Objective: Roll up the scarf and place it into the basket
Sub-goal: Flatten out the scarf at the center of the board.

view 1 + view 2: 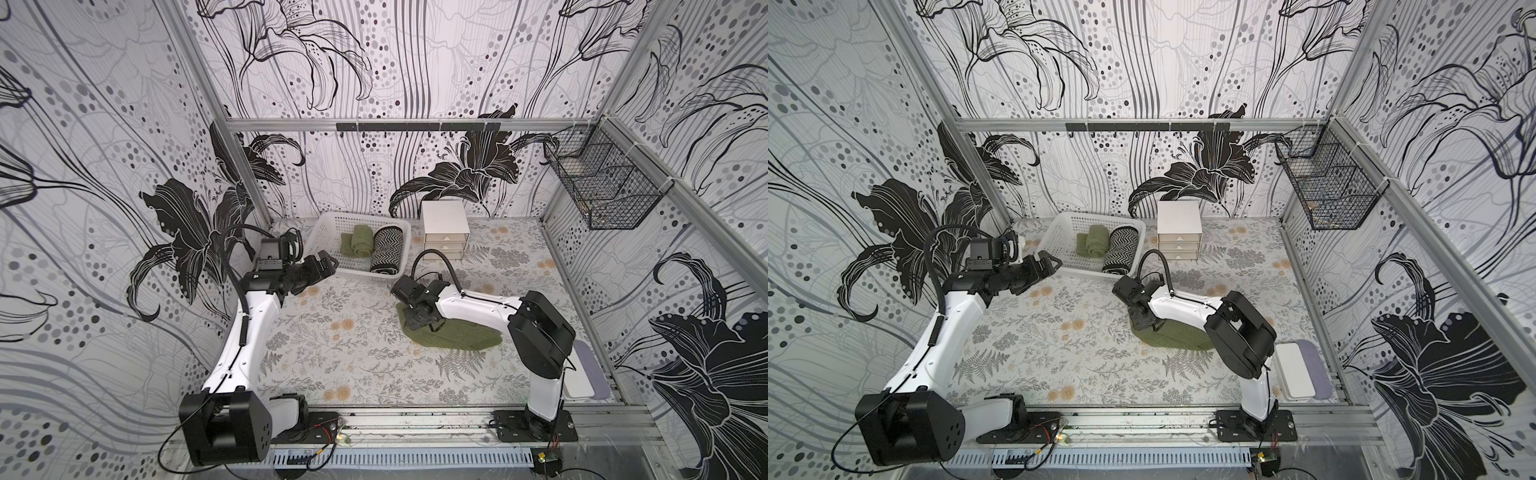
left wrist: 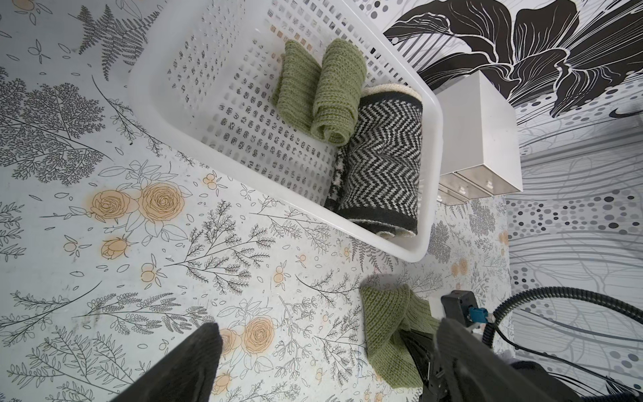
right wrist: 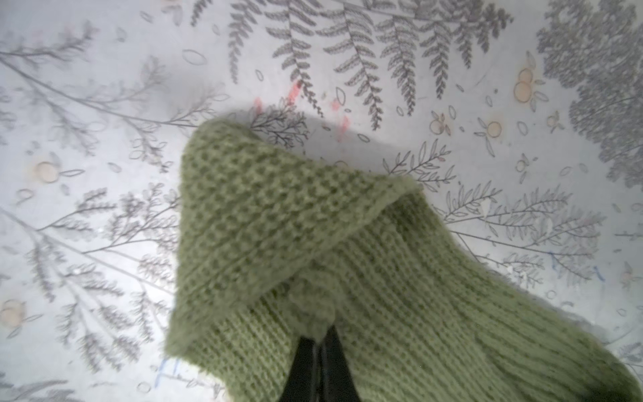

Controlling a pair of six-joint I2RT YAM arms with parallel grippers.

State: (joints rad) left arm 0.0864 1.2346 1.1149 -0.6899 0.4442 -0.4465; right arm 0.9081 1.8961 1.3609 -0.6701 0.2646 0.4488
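Note:
An olive-green knitted scarf lies on the flowered tabletop, right of centre, with one end folded over. My right gripper points down onto that end and is shut on a pinch of the knit. The white perforated basket stands at the back. My left gripper hovers open by the basket's near left corner, holding nothing. In the left wrist view the scarf sits well below its fingers.
Inside the basket lie a rolled green scarf and a rolled black-and-white zigzag scarf. A small white drawer unit stands right of it. A black wire basket hangs on the right wall. A white tray sits front right.

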